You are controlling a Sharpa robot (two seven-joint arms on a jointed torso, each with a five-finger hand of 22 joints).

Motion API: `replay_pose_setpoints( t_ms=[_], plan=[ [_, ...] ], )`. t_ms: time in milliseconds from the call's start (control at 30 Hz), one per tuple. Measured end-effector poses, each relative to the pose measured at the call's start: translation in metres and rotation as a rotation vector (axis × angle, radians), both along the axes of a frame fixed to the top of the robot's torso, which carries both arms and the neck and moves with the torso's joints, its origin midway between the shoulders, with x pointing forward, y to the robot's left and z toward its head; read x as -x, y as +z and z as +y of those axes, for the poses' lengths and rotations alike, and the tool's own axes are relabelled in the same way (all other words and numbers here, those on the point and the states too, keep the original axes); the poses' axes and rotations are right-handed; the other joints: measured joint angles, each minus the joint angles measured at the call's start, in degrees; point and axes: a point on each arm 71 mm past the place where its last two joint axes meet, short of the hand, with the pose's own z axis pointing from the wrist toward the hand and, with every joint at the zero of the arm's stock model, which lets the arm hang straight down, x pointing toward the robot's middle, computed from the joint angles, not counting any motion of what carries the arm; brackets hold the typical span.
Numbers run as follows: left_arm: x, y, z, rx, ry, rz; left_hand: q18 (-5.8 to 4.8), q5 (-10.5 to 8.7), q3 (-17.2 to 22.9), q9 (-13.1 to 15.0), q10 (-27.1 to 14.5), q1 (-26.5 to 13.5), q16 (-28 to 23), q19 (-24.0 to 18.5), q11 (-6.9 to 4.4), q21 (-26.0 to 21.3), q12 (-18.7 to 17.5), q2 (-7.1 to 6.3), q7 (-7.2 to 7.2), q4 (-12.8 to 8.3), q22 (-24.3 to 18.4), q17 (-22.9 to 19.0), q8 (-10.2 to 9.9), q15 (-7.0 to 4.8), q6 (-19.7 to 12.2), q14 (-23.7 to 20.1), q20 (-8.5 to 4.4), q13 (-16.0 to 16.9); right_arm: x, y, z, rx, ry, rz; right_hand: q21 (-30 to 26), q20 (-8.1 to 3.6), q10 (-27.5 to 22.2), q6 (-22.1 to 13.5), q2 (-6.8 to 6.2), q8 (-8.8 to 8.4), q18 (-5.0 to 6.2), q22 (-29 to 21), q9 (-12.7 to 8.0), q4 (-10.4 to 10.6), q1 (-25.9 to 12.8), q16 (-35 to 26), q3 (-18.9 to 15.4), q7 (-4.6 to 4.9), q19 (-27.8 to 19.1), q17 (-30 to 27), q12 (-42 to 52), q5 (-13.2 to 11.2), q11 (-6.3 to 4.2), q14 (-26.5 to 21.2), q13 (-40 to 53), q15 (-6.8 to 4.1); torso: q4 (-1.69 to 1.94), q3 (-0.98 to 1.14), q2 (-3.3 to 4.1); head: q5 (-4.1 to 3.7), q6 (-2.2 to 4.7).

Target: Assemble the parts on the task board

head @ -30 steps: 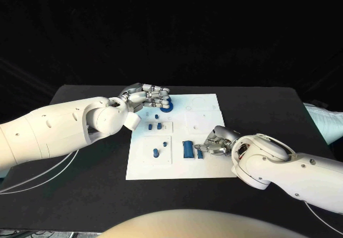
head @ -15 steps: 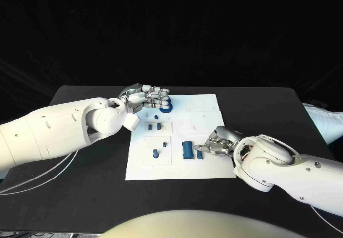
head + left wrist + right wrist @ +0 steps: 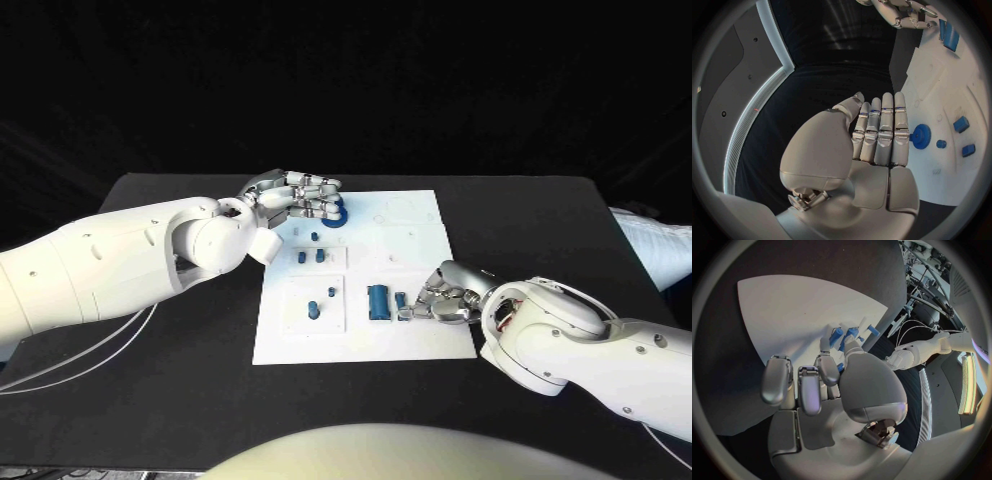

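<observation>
Task board (image 3: 418,335): white rectangular plate, seen mid-bench (image 3: 173,370) in the head view, long axis running near–far, divided into square panels. Small blue parts are spread over it.

Blue gear (image 3: 333,214): round, toothed, lying flat at the board's far-left corner; in the left wrist view (image 3: 921,135) it is seen just beside the fingertips. Two short blue blocks (image 3: 309,254) are seen just nearer than it on the left column, long axes near–far, side by side. A blue peg (image 3: 313,307) and a smaller blue piece (image 3: 332,291) are seen in the near-left panel.

Long blue bar (image 3: 378,301): largest part, mid-board towards the near side, long axis near–far, lying flat. A thinner blue piece (image 3: 400,302) is seen parallel just to its right, against the right hand's fingers.

Left hand (image 3: 296,196): held over the far-left corner, fingers extended and pressed together side by side, nothing gripped; contact with the gear cannot be confirmed.

Right hand (image 3: 444,294): at the board's near-right area, fingers curled; the thin blue piece appears to be lying on the board beside the fingertips (image 3: 844,342), not gripped, though the view is partly blocked.
</observation>
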Motion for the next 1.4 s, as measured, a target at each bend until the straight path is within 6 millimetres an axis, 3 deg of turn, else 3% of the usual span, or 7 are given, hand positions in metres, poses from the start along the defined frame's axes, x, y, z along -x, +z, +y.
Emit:
replay_pose_setpoints(
  t_ms=[667, 900, 1067, 1267, 1400],
  plan=[
    [0.000, 0.000, 0.000, 0.000, 0.000, 0.000, 0.00, 0.00, 0.0, 0.0, 0.0, 0.0, 0.0, 0.0, 0.00, 0.0, 0.0, 0.00, 0.00, 0.0, 0.0, 0.0, 0.0, 0.00, 0.0, 0.0, 0.00, 0.0, -0.009, -0.011, 0.002, 0.041, 0.012, 0.012, 0.0, 0.00, -0.2, 0.0, 1.56, 0.26, 0.02, 0.1, 0.4, -1.3, 2.2, 0.0, -0.2, 0.01, 0.0, 0.0, -0.2, -0.6, 0.20, 0.0, 0.2, 0.01, 0.08, -0.05, 0.02, -0.05, -0.22],
    [0.000, 0.000, 0.000, 0.000, -0.001, 0.001, 0.00, 0.00, 0.0, 0.0, 0.0, 0.0, 0.0, 0.0, 0.00, 0.0, 0.0, 0.00, 0.00, 0.0, 0.0, 0.0, 0.0, 0.00, 0.0, 0.0, 0.00, 0.0, -0.013, -0.011, 0.003, 0.045, 0.011, -0.002, 0.0, 0.00, -0.2, -0.1, 1.56, 0.81, 0.02, 0.2, 0.5, -1.3, 2.2, 0.0, -0.2, 0.09, 0.0, 0.0, 0.1, -0.6, 0.21, 0.0, 0.3, 0.01, 0.10, -0.02, 0.04, -0.04, -0.27],
    [0.000, 0.000, 0.000, 0.000, 0.000, 0.001, 0.00, 0.00, 0.0, 0.0, 0.0, 0.0, 0.0, 0.0, 0.00, 0.0, 0.0, 0.00, 0.00, 0.0, 0.0, 0.0, 0.0, 0.00, 0.0, 0.0, 0.00, 0.0, -0.012, -0.011, 0.002, 0.040, 0.010, -0.008, 0.0, 0.00, -0.2, -0.1, 1.56, 0.31, 0.02, 0.2, 0.2, -1.5, 2.2, 0.0, -0.5, 0.09, 0.0, 0.0, 0.1, -0.6, 0.21, 0.0, 0.3, 0.01, 0.09, -0.02, 0.03, -0.09, -0.28],
    [0.000, 0.000, 0.000, 0.000, 0.000, 0.001, 0.00, 0.00, 0.0, 0.0, 0.0, 0.0, 0.0, 0.0, 0.00, 0.0, 0.0, 0.00, 0.00, 0.0, 0.0, 0.0, 0.0, 0.00, 0.0, 0.0, 0.00, 0.0, -0.009, -0.010, -0.008, -0.003, 0.001, -0.006, -0.9, 0.54, -1.1, -1.4, 1.23, -0.35, 0.03, -1.0, -0.1, -0.8, 1.9, -0.5, -2.5, 0.69, -0.5, 0.0, -2.5, 4.1, 0.45, 0.0, -1.3, 0.00, 0.07, -0.03, -0.05, -0.10, -0.09],
    [-0.001, 0.000, 0.000, -0.001, 0.000, 0.001, 0.00, 0.00, 0.0, 0.0, 0.0, 0.0, 0.0, 0.0, 0.00, 0.0, 0.0, 0.00, 0.00, 0.0, -0.2, 0.0, 0.0, 0.00, 0.0, 0.0, 0.00, 0.0, -0.016, 0.000, -0.014, -0.096, -0.008, -0.003, -3.9, 0.97, -4.4, -4.1, 1.12, -1.43, 0.03, -5.7, -0.3, -1.1, 1.8, -2.9, -3.2, 1.53, -3.3, 0.0, -8.9, 5.0, 1.27, 0.0, -5.2, 0.66, 0.07, -0.08, -0.10, -0.22, 0.18]
  ],
)
